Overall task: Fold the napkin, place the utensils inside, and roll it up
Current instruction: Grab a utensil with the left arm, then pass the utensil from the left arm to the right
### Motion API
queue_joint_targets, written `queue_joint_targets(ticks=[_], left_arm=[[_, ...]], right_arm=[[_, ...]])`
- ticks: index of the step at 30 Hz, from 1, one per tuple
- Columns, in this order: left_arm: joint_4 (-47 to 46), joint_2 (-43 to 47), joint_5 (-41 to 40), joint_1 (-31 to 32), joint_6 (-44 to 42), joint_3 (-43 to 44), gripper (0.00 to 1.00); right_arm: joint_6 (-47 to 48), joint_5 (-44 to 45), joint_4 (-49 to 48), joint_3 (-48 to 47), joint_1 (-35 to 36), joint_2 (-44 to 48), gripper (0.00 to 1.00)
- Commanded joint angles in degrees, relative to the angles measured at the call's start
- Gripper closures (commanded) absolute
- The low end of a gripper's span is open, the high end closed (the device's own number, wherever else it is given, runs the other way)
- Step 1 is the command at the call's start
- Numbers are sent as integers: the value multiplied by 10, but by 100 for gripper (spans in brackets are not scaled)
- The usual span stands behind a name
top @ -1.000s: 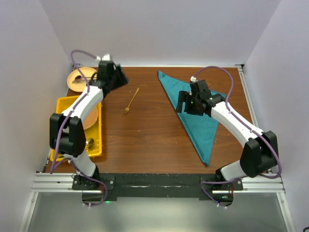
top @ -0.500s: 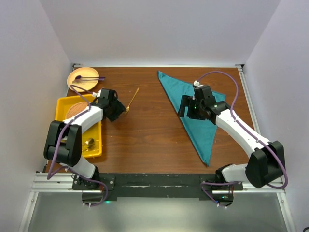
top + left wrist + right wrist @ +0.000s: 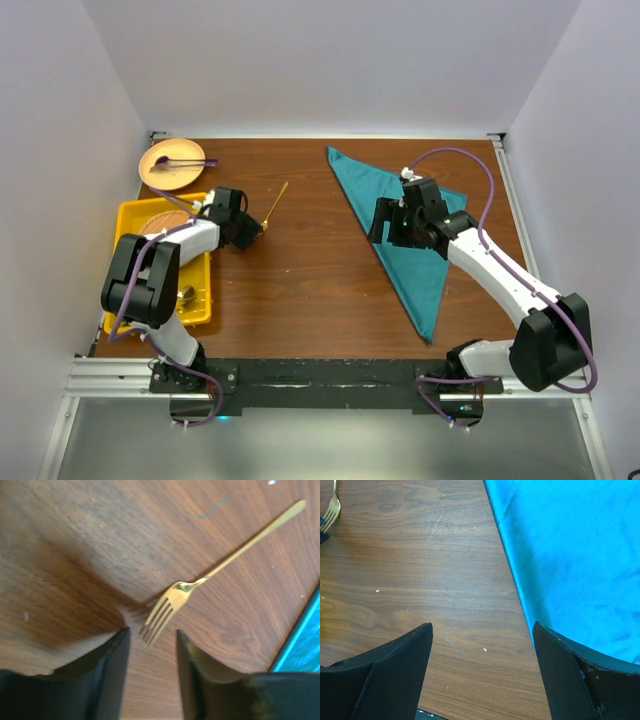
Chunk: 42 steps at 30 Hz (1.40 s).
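The teal napkin (image 3: pixel 400 225) lies folded into a long triangle on the right half of the wooden table (image 3: pixel 310 280); its edge shows in the right wrist view (image 3: pixel 570 555). A gold fork (image 3: pixel 271 210) lies left of centre, tines toward me. In the left wrist view the fork (image 3: pixel 200 582) points its tines between my left gripper's fingers. My left gripper (image 3: pixel 151 635) is open and empty, low over the table just short of the tines. My right gripper (image 3: pixel 482 627) is open and empty, hovering over the napkin's left edge.
A yellow tray (image 3: pixel 205 300) holding a brown disc and small items stands at the left edge. A tan plate (image 3: pixel 160 172) with a purple-ended stick utensil sits at the back left. Grey walls enclose the table on three sides.
My left arm swung from the back-left plate area forward and down to the fork's tines. My right gripper barely moved.
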State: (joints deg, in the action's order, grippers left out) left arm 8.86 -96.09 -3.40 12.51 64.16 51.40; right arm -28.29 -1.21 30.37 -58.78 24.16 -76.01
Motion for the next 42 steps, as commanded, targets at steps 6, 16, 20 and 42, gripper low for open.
queue_joint_targets(ticks=[6, 16, 20, 42], left_arm=[[-44, -21, -27, -1, 29, -12, 77], [-17, 0, -79, -2, -117, 63, 100], [-7, 43, -30, 9, -227, 84, 100], [155, 181, 276, 109, -446, 104, 100]], right_arm=[[10, -6, -29, 6, 2, 15, 15], [168, -27, -88, 3, 20, 24, 11], [307, -8, -143, -7, 63, 28, 9], [771, -119, -327, 51, 202, -51, 25]])
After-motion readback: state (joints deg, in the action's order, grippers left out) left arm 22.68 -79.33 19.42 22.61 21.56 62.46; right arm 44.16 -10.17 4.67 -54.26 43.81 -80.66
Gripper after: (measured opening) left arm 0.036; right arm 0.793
